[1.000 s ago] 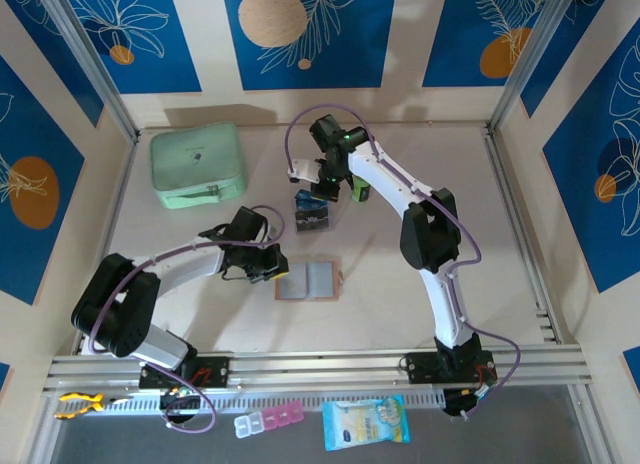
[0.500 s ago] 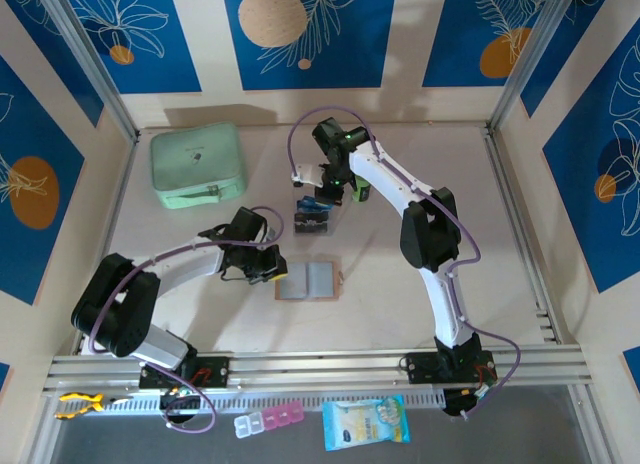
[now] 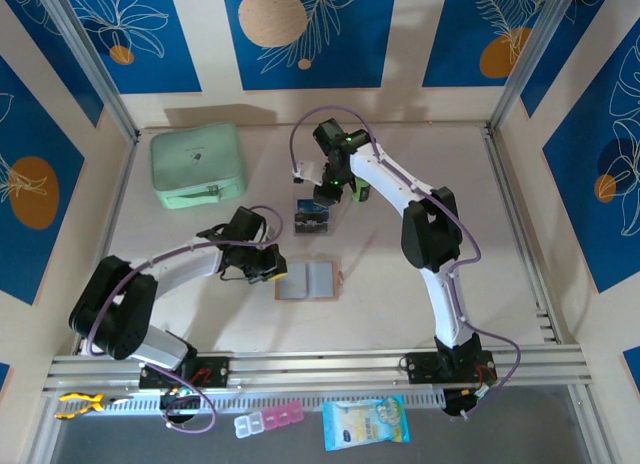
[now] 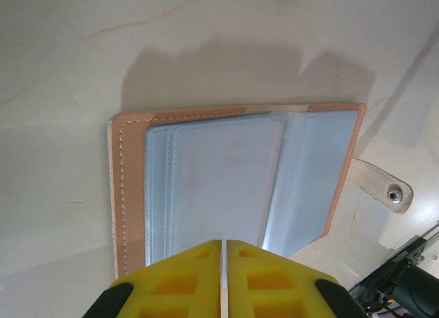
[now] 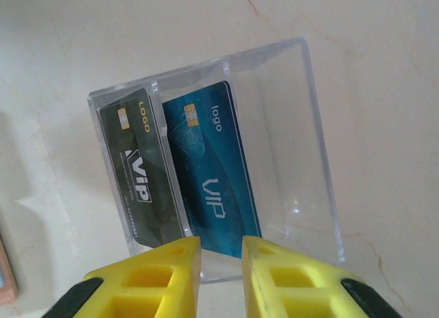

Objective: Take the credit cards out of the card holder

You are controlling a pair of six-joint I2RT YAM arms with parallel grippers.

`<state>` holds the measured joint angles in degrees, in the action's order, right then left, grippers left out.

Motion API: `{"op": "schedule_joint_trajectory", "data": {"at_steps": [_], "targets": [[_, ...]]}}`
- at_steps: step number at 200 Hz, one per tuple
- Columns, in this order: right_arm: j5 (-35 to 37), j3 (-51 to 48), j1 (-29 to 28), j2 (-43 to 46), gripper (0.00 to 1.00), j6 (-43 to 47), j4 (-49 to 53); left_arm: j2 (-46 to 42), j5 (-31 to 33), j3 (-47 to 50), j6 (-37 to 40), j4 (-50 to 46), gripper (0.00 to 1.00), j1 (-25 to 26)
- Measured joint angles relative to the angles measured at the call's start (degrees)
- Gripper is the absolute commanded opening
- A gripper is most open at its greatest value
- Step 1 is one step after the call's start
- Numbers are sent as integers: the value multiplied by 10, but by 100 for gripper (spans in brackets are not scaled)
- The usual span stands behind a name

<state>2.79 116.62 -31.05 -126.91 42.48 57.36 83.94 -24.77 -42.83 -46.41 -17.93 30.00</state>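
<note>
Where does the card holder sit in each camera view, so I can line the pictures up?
Top external: the card holder lies open flat, just below frame centre.
Left wrist: it lies open across mid-frame, grey pockets facing up.
Right wrist: a tan sliver at the lower-left edge may be its corner; too little shows to be sure.
Shared landmark: the snap tab on its right side, also seen from the left wrist.
</note>
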Motion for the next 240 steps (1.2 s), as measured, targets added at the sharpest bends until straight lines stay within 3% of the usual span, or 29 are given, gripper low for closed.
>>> {"op": "schedule_joint_trajectory", "data": {"at_steps": [50, 108, 162, 212, 240], "targets": [[-3, -112, -15, 91, 19, -146, -65, -18, 6, 2, 0, -1, 11, 0], [-7, -313, -100, 215, 17, -451, -196, -28, 19, 16, 7, -2, 9, 0], [-22, -417, -148, 244, 9, -696, -253, -29, 29, 36, 20, -6, 7, 0], [-68, -452, -159, 245, 10, -812, -273, -29, 30, 52, 19, -2, 6, 0], [-91, -470, -165, 244, 20, -840, -293, -25, 28, 58, 19, 10, 5, 0]]}}
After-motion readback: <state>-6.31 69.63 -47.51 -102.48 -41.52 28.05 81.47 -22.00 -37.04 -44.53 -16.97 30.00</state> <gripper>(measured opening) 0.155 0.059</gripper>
